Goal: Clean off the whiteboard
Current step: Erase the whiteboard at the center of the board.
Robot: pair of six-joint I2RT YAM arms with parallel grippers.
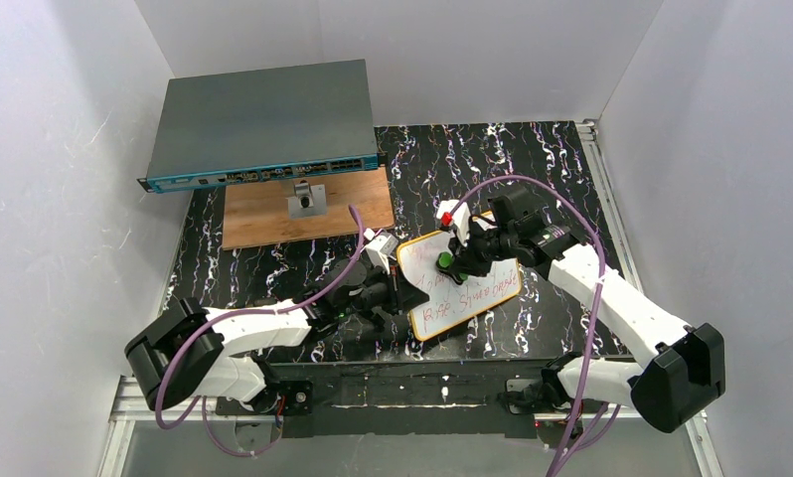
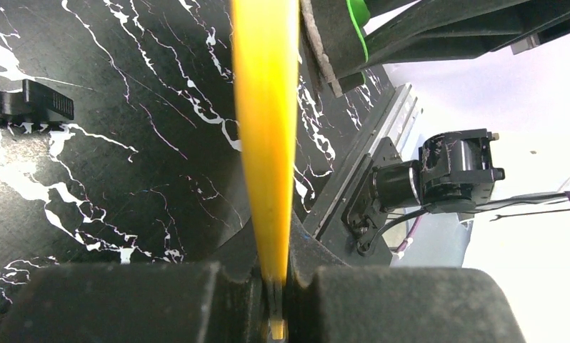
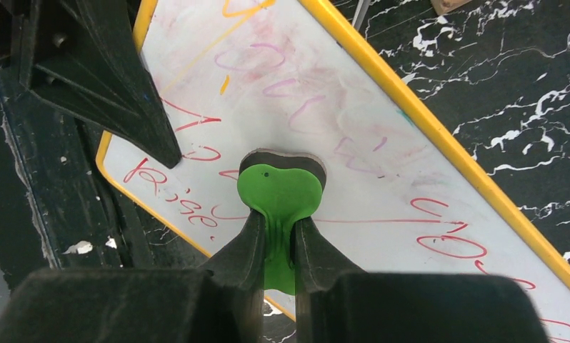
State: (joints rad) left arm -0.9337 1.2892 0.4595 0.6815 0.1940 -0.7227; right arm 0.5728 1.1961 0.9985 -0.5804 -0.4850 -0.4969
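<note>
A small whiteboard with a yellow frame is held up above mid-table, red and purple writing on it, partly smeared. My left gripper is shut on the board's left edge; in the left wrist view the yellow frame runs edge-on between the jaws. My right gripper is shut on a green eraser and holds its dark felt face on the board's upper middle. In the right wrist view the eraser sits on the whiteboard, smeared writing above it and red words still sharp below it.
A grey network switch stands at the back left, over a wooden board with a small grey block. A black clip lies on the black marble table. White walls close in on both sides.
</note>
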